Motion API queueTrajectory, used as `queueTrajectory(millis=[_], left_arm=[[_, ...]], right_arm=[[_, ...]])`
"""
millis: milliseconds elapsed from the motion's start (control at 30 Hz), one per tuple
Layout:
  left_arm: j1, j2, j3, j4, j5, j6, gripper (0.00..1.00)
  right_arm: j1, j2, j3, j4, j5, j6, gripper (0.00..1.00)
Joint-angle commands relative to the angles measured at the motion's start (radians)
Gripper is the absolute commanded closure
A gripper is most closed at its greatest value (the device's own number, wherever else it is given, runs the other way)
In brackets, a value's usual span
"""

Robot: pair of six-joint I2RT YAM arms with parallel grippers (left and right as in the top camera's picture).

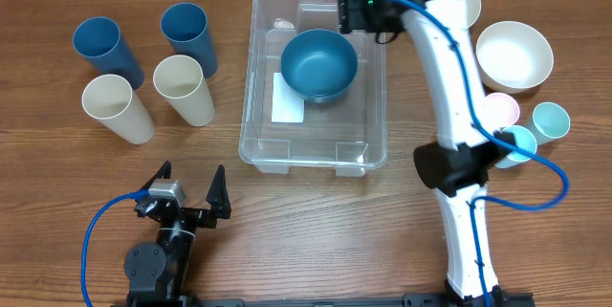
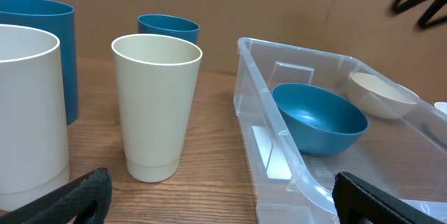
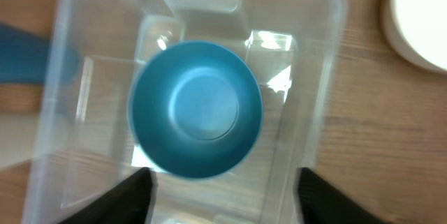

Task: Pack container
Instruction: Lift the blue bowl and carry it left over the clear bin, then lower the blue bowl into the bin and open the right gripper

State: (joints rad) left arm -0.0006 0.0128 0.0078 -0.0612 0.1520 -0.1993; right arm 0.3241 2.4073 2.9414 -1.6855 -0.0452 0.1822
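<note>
overhead / container: the clear container (image 1: 256,77) sits mid-desk, a little toward the far edge. It holds only a blue bowl (image 1: 318,62), which lies over part of the white label (image 1: 285,108).
overhead / right gripper: the right gripper (image 1: 368,15) hangs over the container's far-right corner. How the jaws stand cannot be told from this view.
overhead / left gripper: the left gripper (image 1: 191,178) is by the near edge, left of centre, with its jaws spread and nothing between them.
overhead / risk: the right arm's elbow and blue cable (image 1: 535,159) lie just beside the small cups (image 1: 550,120) at the right edge. Judged: a swing of that arm could topple them.
left wrist / cups: a cream cup (image 2: 155,105) stands upright close to its neighbours, with the container wall (image 2: 262,105) beside it.
left wrist / risk: the cups look tall and light. Judged: an off-centre pinch by the left gripper (image 2: 223,203) could tip one or knock the next.
right wrist / jaws: the right gripper (image 3: 223,175) is released, its fingers (image 3: 133,196) wide apart above the blue bowl (image 3: 195,109), gripping nothing.
right wrist / risk: the picture is soft. Judged: on a straight descent a finger could catch the bowl rim or the container (image 3: 328,77) wall and shove the light bin across the desk.
</note>
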Motion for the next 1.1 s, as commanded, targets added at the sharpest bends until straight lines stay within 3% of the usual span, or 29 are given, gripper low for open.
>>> queueTrajectory(millis=[0,67,167,467,633,1067], left_arm=[[-0.004,-0.008,-0.003,-0.002,-0.005,0.020,0.00],[-0.004,-0.008,-0.003,-0.002,-0.005,0.020,0.00],[-0.004,-0.008,-0.003,-0.002,-0.005,0.020,0.00],[-0.004,-0.008,-0.003,-0.002,-0.006,0.020,0.00],[-0.004,-0.008,-0.003,-0.002,-0.005,0.020,0.00],[-0.004,-0.008,-0.003,-0.002,-0.006,0.020,0.00]], right_arm=[[-0.008,-0.077,0.013,-0.009,-0.150,-0.003,0.62],[0.024,-0.077,-0.036,-0.009,-0.211,0.002,0.83],[0.072,-0.077,-0.177,-0.008,-0.201,0.001,0.96],[0.129,-0.077,-0.539,-0.001,-0.164,-0.034,0.96],[0.163,-0.077,-0.700,0.122,-0.151,-0.055,0.96],[0.163,-0.073,-0.809,0.309,-0.105,-0.059,0.96]])
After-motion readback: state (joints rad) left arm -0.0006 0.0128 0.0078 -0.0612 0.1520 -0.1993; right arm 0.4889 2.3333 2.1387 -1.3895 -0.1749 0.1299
